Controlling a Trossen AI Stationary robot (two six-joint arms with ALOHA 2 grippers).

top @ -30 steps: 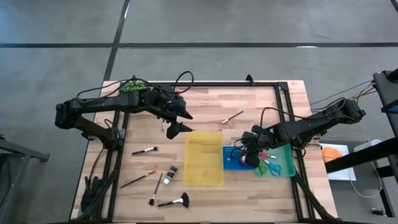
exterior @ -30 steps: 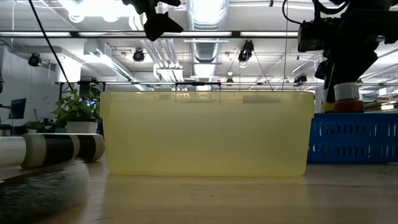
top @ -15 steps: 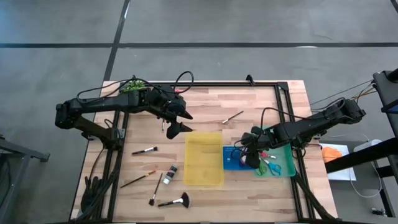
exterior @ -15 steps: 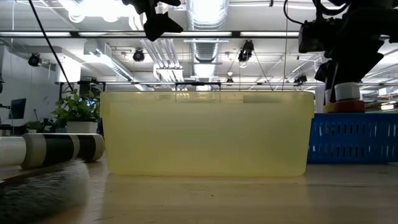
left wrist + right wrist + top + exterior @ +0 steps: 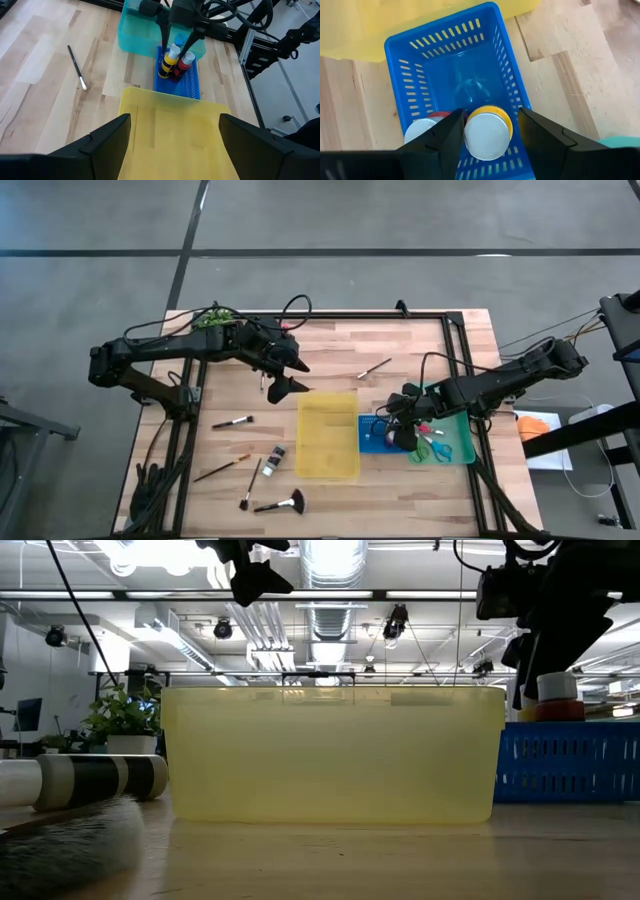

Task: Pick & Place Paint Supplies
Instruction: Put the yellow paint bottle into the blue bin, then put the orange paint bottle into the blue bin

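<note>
A yellow paint bottle (image 5: 487,135) with a white cap stands upright in the blue basket (image 5: 420,55), beside a red bottle (image 5: 185,64). My right gripper (image 5: 490,117) hangs over them, pointing steeply down and open. Its fingers stand on either side of the yellow bottle's cap, a little apart from it. My left gripper (image 5: 289,377) waits open in the air past the far left corner of the yellow tray (image 5: 328,434). Several brushes (image 5: 232,422), a fan brush (image 5: 282,503) and a black bottle (image 5: 276,459) lie on the table's left half.
A green tray (image 5: 455,442) with scissors (image 5: 432,446) sits right of the blue basket. One thin brush (image 5: 375,368) lies toward the far edge. A leafy plant (image 5: 213,318) stands at the far left corner. A black frame rail runs along the table's edges.
My right gripper has opened wider above the blue basket without shifting. Its fingers have drawn away from the white cap, and the bottle stays standing in the basket.
</note>
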